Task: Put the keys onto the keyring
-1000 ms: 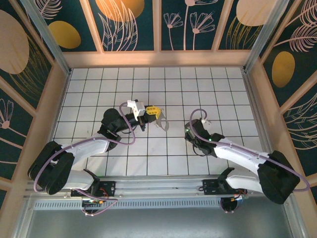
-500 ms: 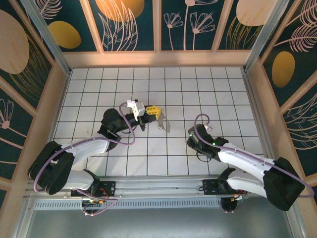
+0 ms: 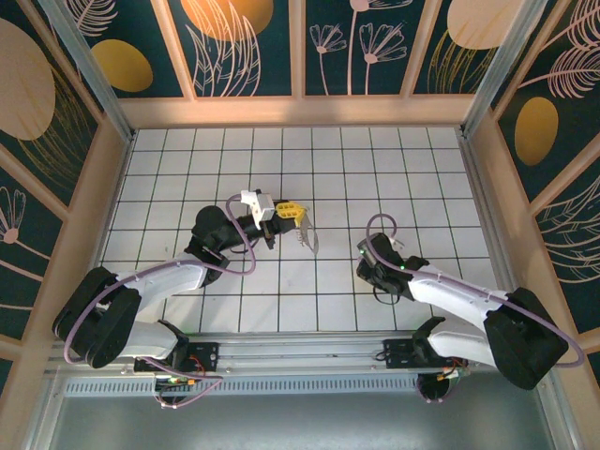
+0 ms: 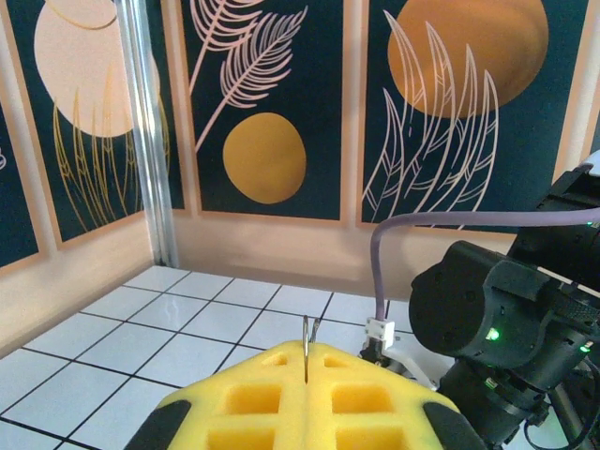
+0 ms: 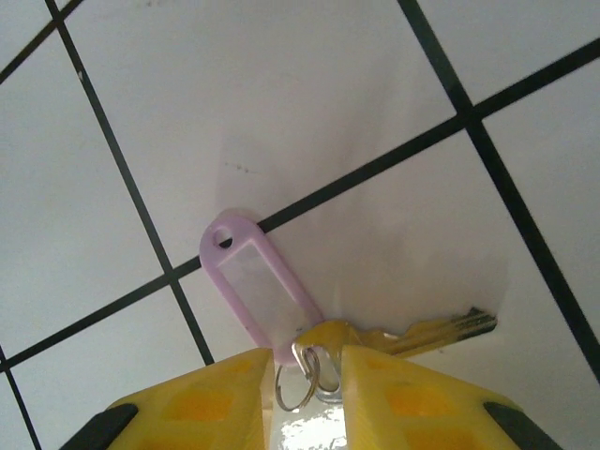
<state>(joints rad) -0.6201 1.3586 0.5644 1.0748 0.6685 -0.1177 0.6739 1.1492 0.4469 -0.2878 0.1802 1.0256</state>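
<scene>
L fingers [image 4: 253,403] pinching keyring [image 4: 307,343] edge-on, R fingers [image 5: 412,394] slightly apart w/ key [image 5: 431,330] head between, grip unclear

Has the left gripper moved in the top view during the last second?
No. The left gripper stays at the same grid lines of the tiled floor, shut on the keyring.

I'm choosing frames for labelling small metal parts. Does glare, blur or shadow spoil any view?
Right wrist view: lilac tag and key sharp, soft shadow around them, blown-out white patch between the right end effector's fingers. Left wrist view: the keyring edge-on but crisp, the left end effector's yellow pads slightly soft. Top external view: evenly lit, the keyring only a tiny glint.
</scene>
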